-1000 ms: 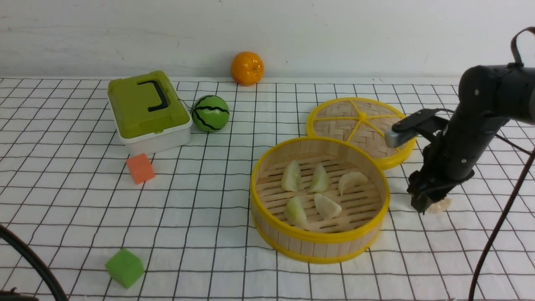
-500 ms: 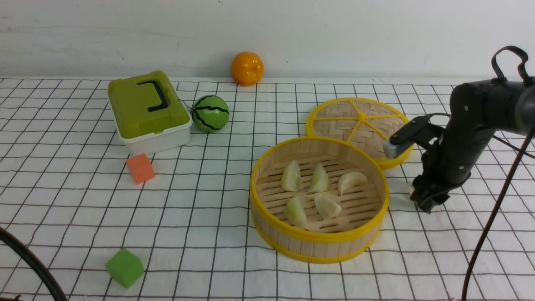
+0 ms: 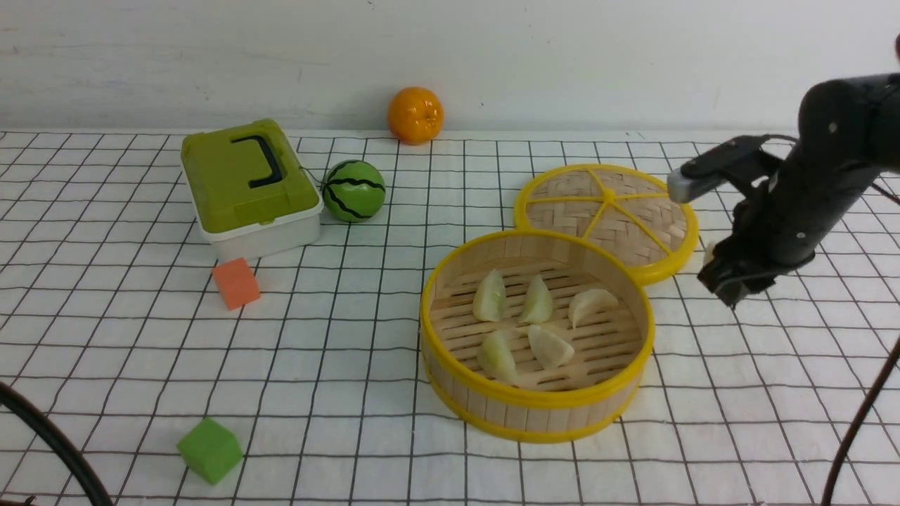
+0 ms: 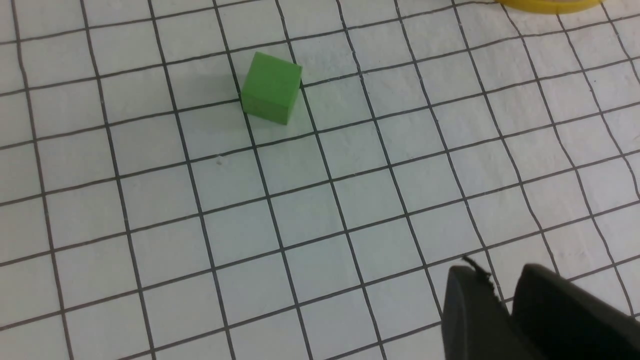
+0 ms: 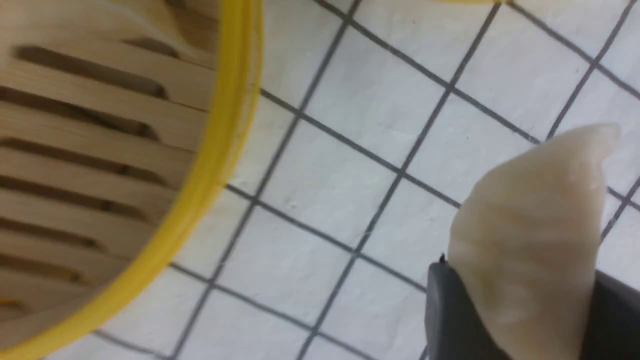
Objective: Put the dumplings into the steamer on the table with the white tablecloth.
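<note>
The right tool (image 3: 728, 287) is pinching one dumpling (image 5: 530, 225) between its dark fingers (image 5: 450, 325). It hangs clear of the counter (image 3: 351, 351) toward the right edge, just beside the steamer (image 3: 534, 414) and near the woven lid (image 3: 608, 204) lying flat behind it. Five other dumplings (image 3: 538, 301) lie on the steamer's slatted floor, in the right half of the counter on the white checked cloth (image 3: 105, 316). The left tool (image 4: 506, 285) hangs over bare cloth by the near edge, its tips pressed almost together on nothing, with a green cube (image 4: 271, 87) well apart from it.
</note>
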Motion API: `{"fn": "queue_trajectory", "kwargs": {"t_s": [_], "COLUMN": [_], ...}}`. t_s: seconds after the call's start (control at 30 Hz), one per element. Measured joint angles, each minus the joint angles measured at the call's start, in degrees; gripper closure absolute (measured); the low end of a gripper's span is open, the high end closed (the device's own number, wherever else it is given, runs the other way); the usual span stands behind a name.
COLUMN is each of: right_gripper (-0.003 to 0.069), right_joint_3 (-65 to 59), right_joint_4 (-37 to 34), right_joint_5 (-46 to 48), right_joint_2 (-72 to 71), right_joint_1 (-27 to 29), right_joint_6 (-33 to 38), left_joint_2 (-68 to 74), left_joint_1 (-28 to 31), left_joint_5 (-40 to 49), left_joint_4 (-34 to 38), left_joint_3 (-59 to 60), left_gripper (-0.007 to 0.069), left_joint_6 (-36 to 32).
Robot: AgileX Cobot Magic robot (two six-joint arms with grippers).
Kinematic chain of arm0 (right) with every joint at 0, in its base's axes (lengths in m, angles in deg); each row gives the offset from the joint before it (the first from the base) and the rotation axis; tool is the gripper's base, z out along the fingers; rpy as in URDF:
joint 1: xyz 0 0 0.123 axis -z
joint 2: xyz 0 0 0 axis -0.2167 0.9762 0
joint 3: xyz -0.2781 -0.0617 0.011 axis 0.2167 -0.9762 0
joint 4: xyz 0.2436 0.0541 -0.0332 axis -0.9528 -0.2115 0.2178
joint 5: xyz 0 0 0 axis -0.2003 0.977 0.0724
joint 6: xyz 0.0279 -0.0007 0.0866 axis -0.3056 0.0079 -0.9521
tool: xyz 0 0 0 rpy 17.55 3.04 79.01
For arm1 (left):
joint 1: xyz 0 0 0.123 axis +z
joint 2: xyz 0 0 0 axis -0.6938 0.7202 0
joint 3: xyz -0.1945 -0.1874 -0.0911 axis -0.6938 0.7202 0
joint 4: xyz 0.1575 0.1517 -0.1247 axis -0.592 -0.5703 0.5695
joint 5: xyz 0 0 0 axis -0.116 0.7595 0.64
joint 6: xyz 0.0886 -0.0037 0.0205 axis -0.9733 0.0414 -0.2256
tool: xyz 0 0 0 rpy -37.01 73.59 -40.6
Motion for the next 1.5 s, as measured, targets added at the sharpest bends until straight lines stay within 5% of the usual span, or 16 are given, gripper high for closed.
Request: {"fn": "queue_trajectory", "kwargs": {"t_s": [0.17,0.3,0.9,1.0,1.13,1.27,1.4,1.5], "right_gripper": [0.0400,0.0400,0.0400,0.0354,0.0200,0.0154,0.0177,0.0267], "right_joint_3": [0.1,-0.2,-0.2,0.6,1.5,1.5,0.4,-5.5], "right_joint_4": [-12.8,-16.3,-13.3,-13.2,-13.2,-13.1,-13.1,-13.2], "right_joint_5": [6.7,7.2,2.6,3.9,6.8,8.4,8.8,4.9], "right_joint_2": [-5.3,-4.9,5.4,5.2,1.4,-4.5,-14.0,-23.9], "right_joint_1": [-3.3,-8.5,-12.1,-12.1,-12.1,-12.1,-12.1,-12.1], "right_joint_6": [0.0,-0.1,-11.9,-11.9,-12.0,-12.0,-11.0,-10.1], "left_joint_2": [0.0,0.0,0.0,0.0,0.0,-0.3,-4.1,-11.1], "left_joint_1": [0.0,0.0,0.0,0.0,0.0,0.0,0.0,0.0], "left_joint_5": [-0.9,-1.8,-0.1,-0.1,0.0,0.0,-0.4,-2.9], "left_joint_4": [0.0,0.0,-0.1,-0.2,-0.2,-0.2,-0.2,-0.2], "left_joint_3": [0.0,0.0,0.0,0.0,0.0,0.0,0.6,3.8], "left_gripper": [0.0489,0.0489,0.0479,0.0479,0.0477,0.0473,0.0468,0.0468], "left_joint_6": [0.0,0.0,0.0,0.0,0.0,0.0,0.0,0.0]}}
